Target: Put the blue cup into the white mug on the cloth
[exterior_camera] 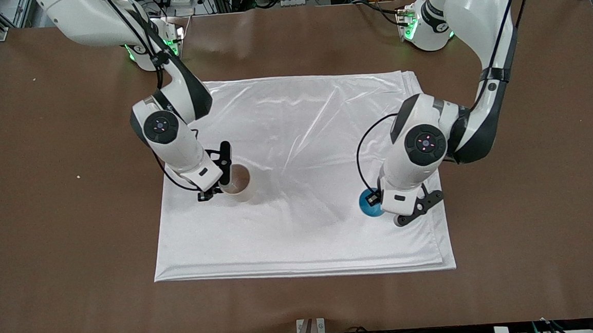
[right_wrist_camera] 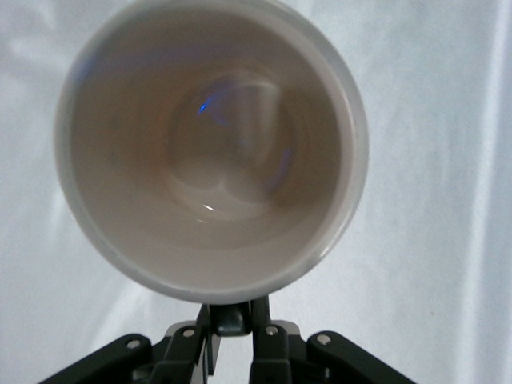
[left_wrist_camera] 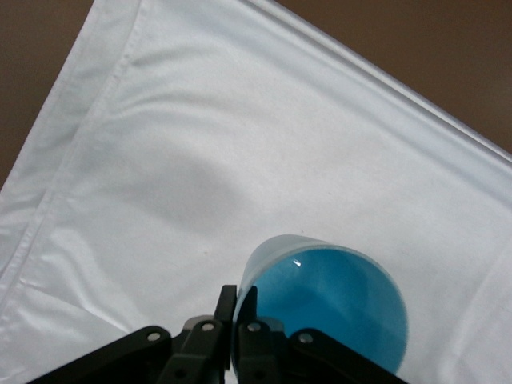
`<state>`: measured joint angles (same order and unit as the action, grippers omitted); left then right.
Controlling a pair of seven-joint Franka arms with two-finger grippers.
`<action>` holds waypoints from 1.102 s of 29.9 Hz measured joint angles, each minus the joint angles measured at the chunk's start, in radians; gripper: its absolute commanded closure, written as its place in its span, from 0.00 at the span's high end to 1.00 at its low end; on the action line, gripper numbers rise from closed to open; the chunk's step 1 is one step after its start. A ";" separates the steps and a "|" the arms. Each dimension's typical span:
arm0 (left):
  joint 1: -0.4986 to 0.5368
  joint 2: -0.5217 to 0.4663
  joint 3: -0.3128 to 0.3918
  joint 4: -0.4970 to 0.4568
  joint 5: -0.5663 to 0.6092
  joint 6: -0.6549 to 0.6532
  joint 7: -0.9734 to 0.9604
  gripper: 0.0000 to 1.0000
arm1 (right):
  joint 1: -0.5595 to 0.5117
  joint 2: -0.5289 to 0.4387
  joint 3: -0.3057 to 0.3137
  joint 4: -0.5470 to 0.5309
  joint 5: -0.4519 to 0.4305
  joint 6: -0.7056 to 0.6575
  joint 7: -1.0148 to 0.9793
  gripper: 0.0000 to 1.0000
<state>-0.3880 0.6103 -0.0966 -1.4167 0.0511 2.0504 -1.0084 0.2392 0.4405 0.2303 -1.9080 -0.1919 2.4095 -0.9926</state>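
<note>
Both grasps look made. The left gripper [left_wrist_camera: 237, 308] is pinched on the rim of the blue cup [exterior_camera: 370, 203], near the cloth's [exterior_camera: 294, 135] edge toward the left arm's end. The right gripper [right_wrist_camera: 232, 316] clamps the white mug's [exterior_camera: 239, 183] handle near the cloth's other edge. Next, I reckon, the cup must be carried over the mug and lowered in.

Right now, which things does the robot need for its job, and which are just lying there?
Needed:
- blue cup, pinched at its rim by the left tool
- white mug, gripped by the right tool
- cloth under both

Just there:
- brown table
</note>
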 measured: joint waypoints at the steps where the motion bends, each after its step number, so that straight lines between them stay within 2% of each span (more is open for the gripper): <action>1: -0.009 0.000 0.000 0.003 0.000 0.000 -0.011 0.00 | 0.011 0.013 0.000 0.009 -0.003 0.000 0.020 0.00; 15: -0.083 -0.013 0.001 0.026 -0.010 0.000 -0.090 0.00 | 0.139 0.132 -0.008 0.111 -0.017 -0.001 0.155 0.00; 24: -0.119 -0.020 0.000 0.029 -0.012 0.000 -0.135 0.00 | 0.183 0.176 -0.013 0.129 -0.116 -0.001 0.274 0.01; 29: -0.134 -0.020 0.000 0.036 -0.012 0.000 -0.154 0.00 | 0.201 0.184 -0.016 0.137 -0.129 -0.004 0.300 0.16; 30: -0.138 -0.020 0.000 0.039 -0.012 0.000 -0.156 0.00 | 0.203 0.185 -0.016 0.138 -0.129 -0.005 0.300 0.25; 31: -0.141 -0.020 0.000 0.043 -0.012 0.000 -0.158 0.00 | 0.204 0.185 -0.016 0.139 -0.129 -0.005 0.301 0.40; 32: -0.145 -0.020 0.000 0.047 -0.012 0.000 -0.160 0.00 | 0.205 0.186 -0.017 0.140 -0.129 -0.005 0.301 0.62; 33: -0.148 -0.020 0.000 0.050 -0.013 0.000 -0.161 0.00 | 0.205 0.187 -0.017 0.142 -0.129 -0.005 0.301 0.68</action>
<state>-0.5360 0.5907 -0.0968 -1.3670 0.0385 2.0504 -1.1695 0.4442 0.6270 0.2130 -1.7659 -0.3207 2.4044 -0.6916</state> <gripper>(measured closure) 0.956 0.806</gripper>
